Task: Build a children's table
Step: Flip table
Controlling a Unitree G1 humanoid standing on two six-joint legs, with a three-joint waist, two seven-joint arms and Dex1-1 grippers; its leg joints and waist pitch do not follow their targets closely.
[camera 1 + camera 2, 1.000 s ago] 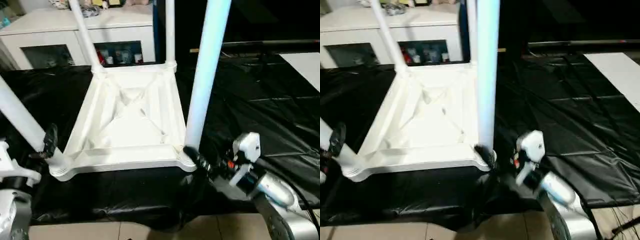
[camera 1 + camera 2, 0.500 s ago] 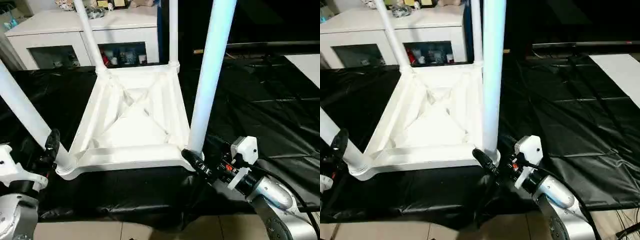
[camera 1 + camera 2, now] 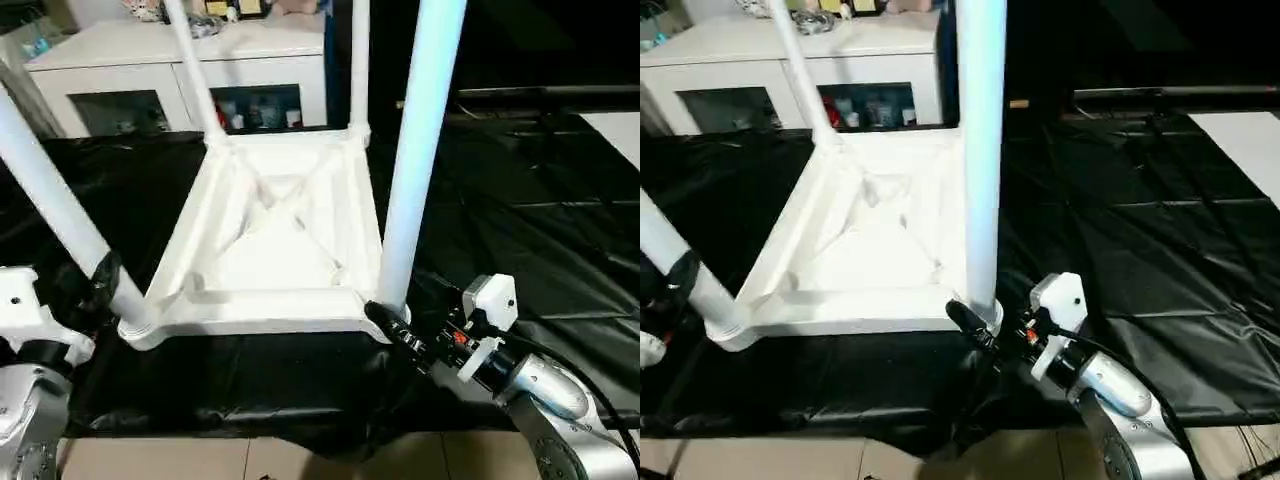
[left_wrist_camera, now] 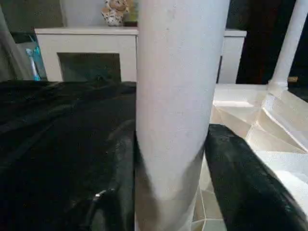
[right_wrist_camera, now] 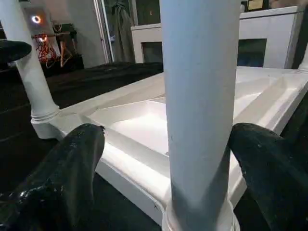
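Observation:
The children's table [image 3: 270, 230] lies upside down on black sheeting, its X-ribbed underside up and four white tube legs standing in the corner sockets. My left gripper [image 3: 105, 275] is shut on the near-left leg [image 3: 60, 210] just above its socket. In the left wrist view both black fingers [image 4: 236, 178] press against the tube. My right gripper [image 3: 385, 315] stands open around the base of the near-right leg [image 3: 415, 150]. The right wrist view shows that leg [image 5: 199, 96] with a gap to the left finger [image 5: 72, 163] only.
A white cabinet [image 3: 170, 60] with glass doors stands right behind the table's far edge. Black sheeting [image 3: 520, 200] spreads wide to the right, with a white board [image 3: 615, 125] at its far right. Bare floor [image 3: 300, 455] runs along the near edge.
My left gripper's fingers have closed in on the near-left leg. The right gripper has stayed open at the near-right leg. The head camera has shifted a little.

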